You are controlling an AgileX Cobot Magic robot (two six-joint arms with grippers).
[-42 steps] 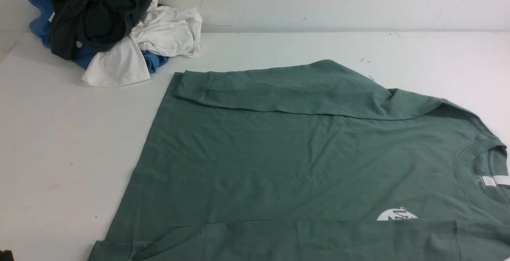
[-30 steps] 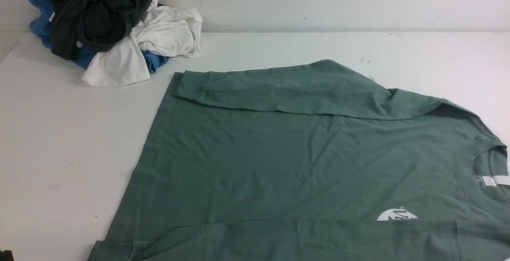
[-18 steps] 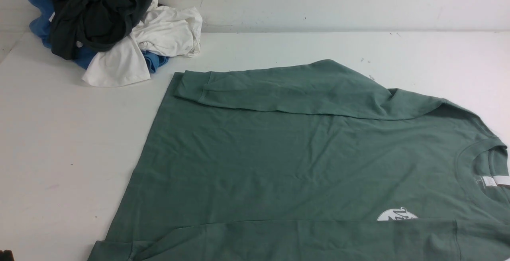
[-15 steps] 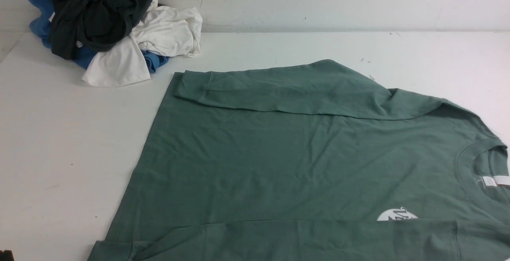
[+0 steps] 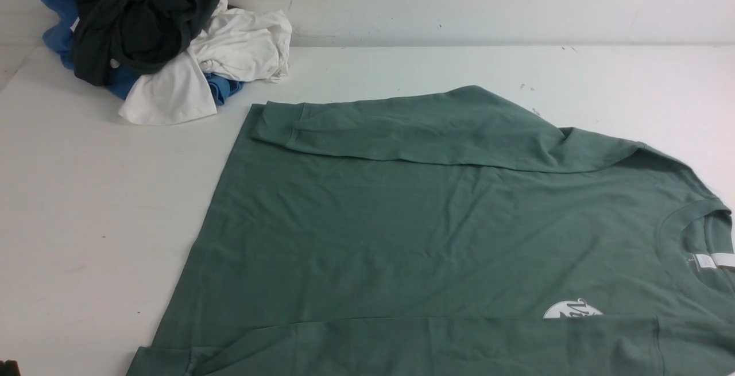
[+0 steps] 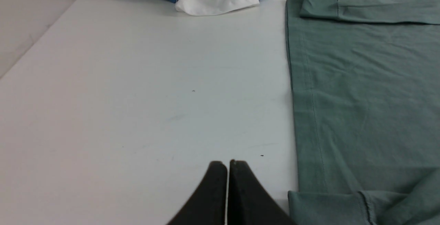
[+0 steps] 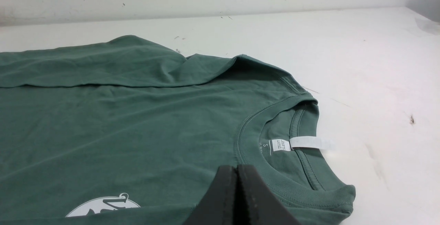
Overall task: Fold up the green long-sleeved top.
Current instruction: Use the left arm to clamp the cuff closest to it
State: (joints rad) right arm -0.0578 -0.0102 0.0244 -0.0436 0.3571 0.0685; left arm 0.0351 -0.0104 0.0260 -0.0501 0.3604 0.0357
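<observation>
Green long-sleeved top (image 5: 436, 232) lies flat on the worktop (image 5: 86, 204), centre to lower right of the front view, both sleeves folded inward. Left arm's fingers (image 6: 213, 190) and right arm's fingers (image 7: 254, 197) are pressed together, empty. Judgement: body fold is next; it requires opening, then gripping hem and collar edges.

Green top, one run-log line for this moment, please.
green long-sleeved top flat, sleeves folded in | left gripper shut, empty | right gripper shut, empty
</observation>
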